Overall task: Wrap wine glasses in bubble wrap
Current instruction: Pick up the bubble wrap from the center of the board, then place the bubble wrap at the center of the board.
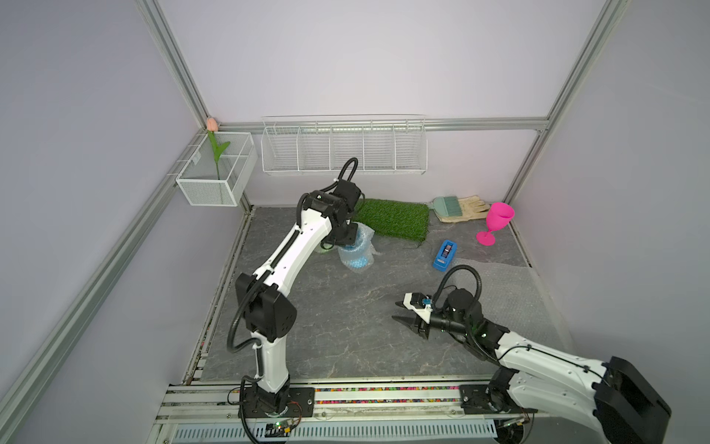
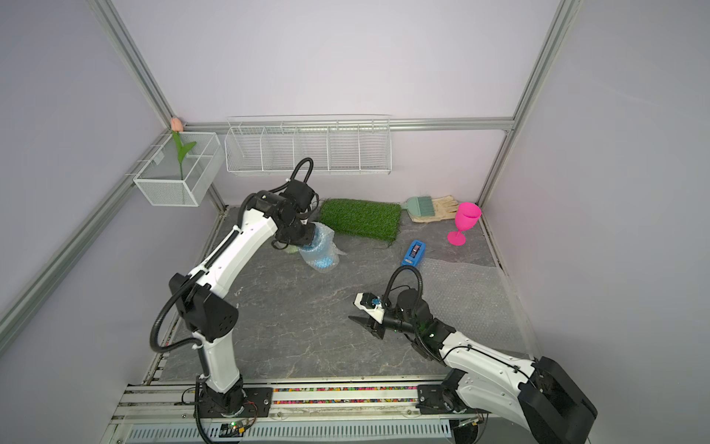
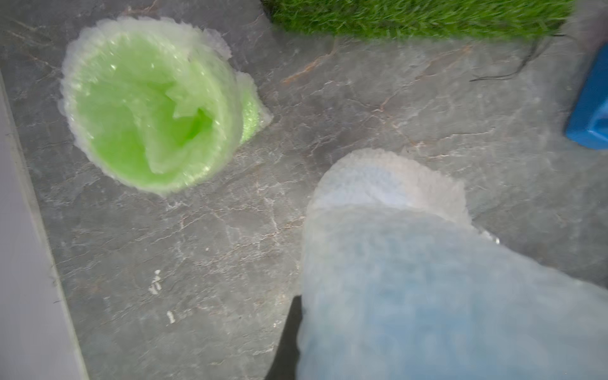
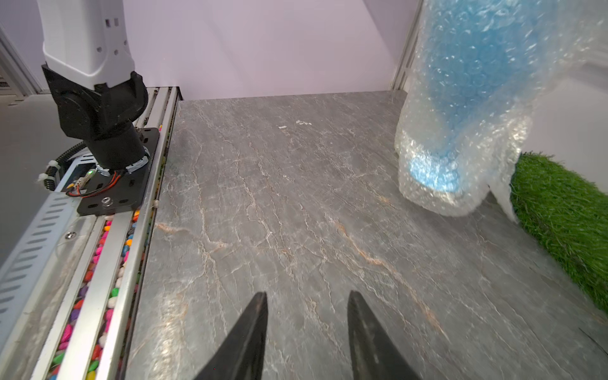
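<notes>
1. The grey stone-pattern table (image 1: 345, 326) carries everything.
2. A flat sheet of bubble wrap (image 1: 499, 284) lies on the right side of the table, and nothing stands on it.
3. The green grass mat (image 1: 392, 219) lies at the back, in the middle.
4. The blue wine glass (image 1: 356, 251) is rolled in bubble wrap, just in front of the left end of the mat, with its foot end down. We cannot tell if it touches the table. The left gripper (image 1: 347, 241) is clenched on the top of this wrapped glass.
5. The green wine glass (image 3: 148, 108), also wrapped, stands just beside the blue one and is mostly hidden behind the left arm in both top views.
6. The pink wine glass (image 1: 497, 221) stands upright and bare in the far right corner, near a work glove (image 1: 466, 209).
7. The right gripper (image 4: 307, 294) hovers above the bare middle of the table with its jaws released and nothing between them.
8. The blue tape dispenser (image 1: 445, 254) lies between the mat and the flat sheet.
</notes>
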Controlling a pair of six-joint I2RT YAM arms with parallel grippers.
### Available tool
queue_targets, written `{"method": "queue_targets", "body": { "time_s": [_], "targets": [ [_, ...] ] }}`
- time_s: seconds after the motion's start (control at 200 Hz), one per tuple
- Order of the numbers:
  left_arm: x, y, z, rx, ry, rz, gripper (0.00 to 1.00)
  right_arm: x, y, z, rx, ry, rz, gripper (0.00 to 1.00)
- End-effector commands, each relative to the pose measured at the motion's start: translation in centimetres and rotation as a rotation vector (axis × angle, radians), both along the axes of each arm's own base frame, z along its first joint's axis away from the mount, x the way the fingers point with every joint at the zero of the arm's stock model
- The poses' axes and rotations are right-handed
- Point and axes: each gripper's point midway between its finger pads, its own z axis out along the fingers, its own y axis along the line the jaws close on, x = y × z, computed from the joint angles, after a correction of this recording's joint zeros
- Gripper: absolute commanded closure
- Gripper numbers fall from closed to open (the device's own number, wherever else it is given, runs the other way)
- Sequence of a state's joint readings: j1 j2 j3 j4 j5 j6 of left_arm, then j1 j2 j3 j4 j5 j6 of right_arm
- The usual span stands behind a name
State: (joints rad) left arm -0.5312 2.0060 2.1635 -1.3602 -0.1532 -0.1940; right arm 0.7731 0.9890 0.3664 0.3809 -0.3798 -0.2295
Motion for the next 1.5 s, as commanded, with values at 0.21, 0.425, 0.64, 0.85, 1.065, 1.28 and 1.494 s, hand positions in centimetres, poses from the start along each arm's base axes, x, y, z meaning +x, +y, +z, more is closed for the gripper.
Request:
{"method": "queue_targets", "body": {
  "time_s": [0.21,0.425,0.64,0.85,1.065,1.28,1.494],
  "targets": [
    [5.0,-0.4,-3.9,0.06,0.073,-0.101,0.96,-1.6,-1.8,-0.4,-0.119,0.076,-0.056,0.57],
    [8.0,-2.0,-6.6,0.001,0.042,-0.128,0.88,-1.5,-1.8,-0.8,-0.149,0.081,-0.058,0.57],
    [9.5,-1.9,-7.8,-0.004,0.034,-0.128,0.67,-1.1,-1.7,-0.8,-0.168,0.084,-0.072,0.57],
    [10.3,-1.8,-2.8,-0.044,-0.098,-0.122,0.38,0.2,-1.9,0.1,-0.198,0.093,-0.136,0.54],
    [10.1,-1.5,2.9,-0.087,-0.224,-0.121,0.32,2.1,-2.5,0.7,-0.224,0.124,-0.239,0.5],
    [9.2,-1.7,4.4,-0.125,-0.231,-0.139,0.34,4.6,-3.9,0.9,-0.228,0.204,-0.398,0.49],
    [5.9,-4.3,2.8,-0.266,-0.076,-0.219,0.43,6.0,-4.6,0.5,-0.219,0.29,-0.467,0.5]
  ]
}}
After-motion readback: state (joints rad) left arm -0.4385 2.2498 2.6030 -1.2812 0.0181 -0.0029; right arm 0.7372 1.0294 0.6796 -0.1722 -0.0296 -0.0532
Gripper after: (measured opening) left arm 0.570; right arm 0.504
